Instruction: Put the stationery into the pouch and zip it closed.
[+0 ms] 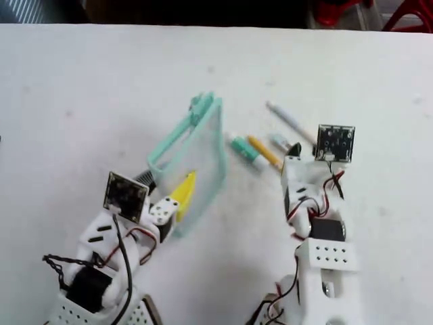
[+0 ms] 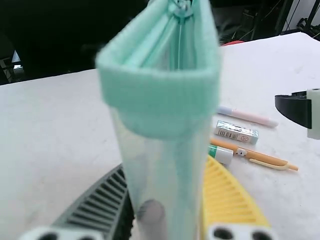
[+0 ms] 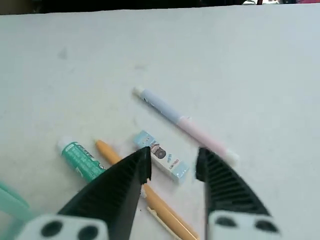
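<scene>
While the left gripper (image 1: 168, 183) clamps the pouch (image 1: 196, 152), its grey finger (image 2: 97, 207) and yellow finger (image 2: 227, 200) press on opposite clear faces at the pouch's near end, at about 7 o'clock of its middle in the high view.

Pouch: clear-sided with mint trim. It stands on edge near the middle of the table (image 1: 81, 95), zip edge uppermost. In the high view its long axis runs from about 7 o'clock to 1 o'clock. Whether the zip is open or closed cannot be determined.

Stationery: four items lie loose on the table at roughly 3 o'clock of the pouch, all outside it.
- The green tube (image 1: 245, 150) lies nearest the pouch.
- The orange pen (image 1: 264, 153) lies just beside the tube, at its 3 o'clock.
- The eraser (image 1: 279, 141) sits just beyond the orange pen, at about 2 o'clock of it.
- The pastel pen (image 1: 291, 122) lies farthest out, at 1 o'clock of the eraser and apart from it.

Right gripper (image 3: 172, 167): jaws apart, nothing held. Its black fingertips are poised at the eraser, one to either side, and one of them overlaps the orange pen. Contact with the eraser or the table cannot be confirmed.
</scene>
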`<action>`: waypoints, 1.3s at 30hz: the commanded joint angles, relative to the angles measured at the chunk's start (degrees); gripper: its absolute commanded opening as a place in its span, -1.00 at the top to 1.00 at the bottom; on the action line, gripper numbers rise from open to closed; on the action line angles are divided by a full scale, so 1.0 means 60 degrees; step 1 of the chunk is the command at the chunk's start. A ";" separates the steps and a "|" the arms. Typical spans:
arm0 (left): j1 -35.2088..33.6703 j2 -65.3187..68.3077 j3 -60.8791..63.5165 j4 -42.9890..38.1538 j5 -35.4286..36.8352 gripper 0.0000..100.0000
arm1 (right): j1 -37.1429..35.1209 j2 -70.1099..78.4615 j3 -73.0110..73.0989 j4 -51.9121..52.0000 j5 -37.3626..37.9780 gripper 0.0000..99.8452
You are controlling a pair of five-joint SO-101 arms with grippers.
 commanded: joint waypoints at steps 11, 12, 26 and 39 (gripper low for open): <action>0.0125 -0.0066 -0.0073 -0.0308 -0.0103 0.65 | -0.0081 -0.0066 0.0117 -0.0755 0.0000 0.80; 0.0125 -0.0066 -0.0073 -0.0308 -0.0103 0.65 | -0.0081 -0.0066 0.0117 -0.0769 0.0000 0.81; 0.0520 -0.0066 0.0059 -0.0308 -0.0161 0.65 | -0.0066 -0.0066 0.0132 -0.0769 0.0000 0.96; 0.0491 -0.0066 0.0073 -0.0308 -0.0161 0.65 | -0.0037 -0.0066 0.0132 -0.0784 0.0000 0.96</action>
